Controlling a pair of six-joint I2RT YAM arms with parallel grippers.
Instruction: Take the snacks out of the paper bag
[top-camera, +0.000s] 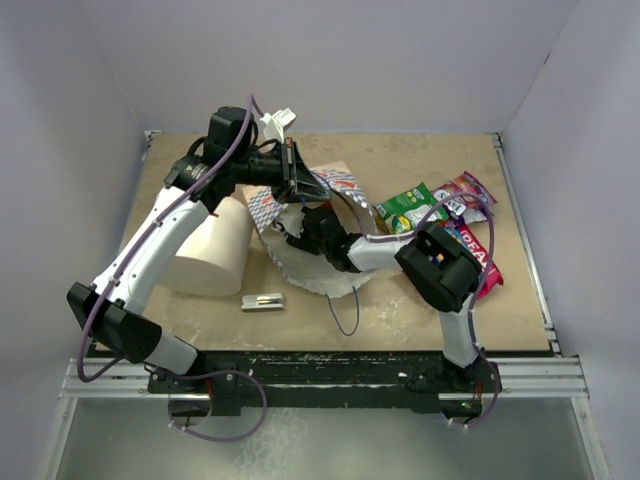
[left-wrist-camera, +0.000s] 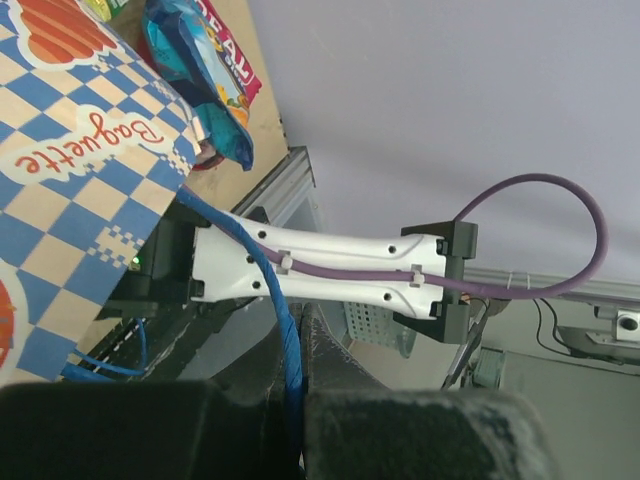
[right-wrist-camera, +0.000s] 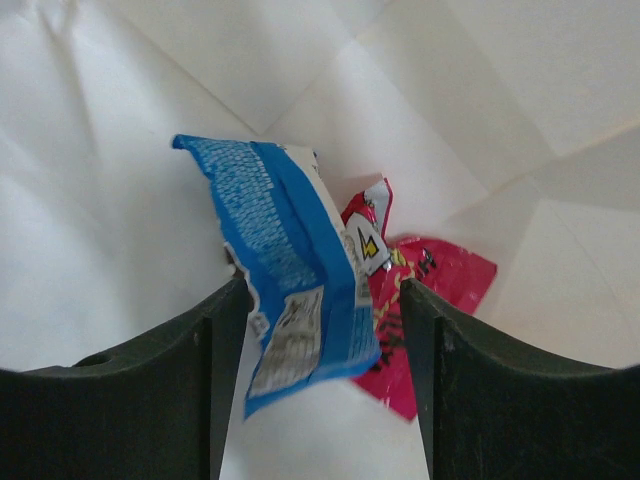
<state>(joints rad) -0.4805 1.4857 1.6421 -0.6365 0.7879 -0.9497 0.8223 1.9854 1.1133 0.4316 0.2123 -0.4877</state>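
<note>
The paper bag (top-camera: 320, 268) lies on its side mid-table, and its blue-checkered print (left-wrist-camera: 70, 200) fills the left of the left wrist view. My left gripper (top-camera: 298, 175) is shut on the bag's blue string handle (left-wrist-camera: 270, 290) and holds the mouth up. My right gripper (top-camera: 300, 225) reaches into the bag's mouth. Inside, its jaws (right-wrist-camera: 325, 300) stand open around a blue snack packet (right-wrist-camera: 290, 270), with a red packet (right-wrist-camera: 440, 290) just behind. Green (top-camera: 410, 208), purple (top-camera: 465, 190) and red (top-camera: 482, 262) snacks lie on the table to the right. A blue packet (left-wrist-camera: 200, 70) shows beyond the bag.
A plain white cylinder (top-camera: 210, 248) lies left of the bag, under the left arm. A small grey metal clip (top-camera: 262, 300) rests near the front edge. White walls enclose the table on three sides.
</note>
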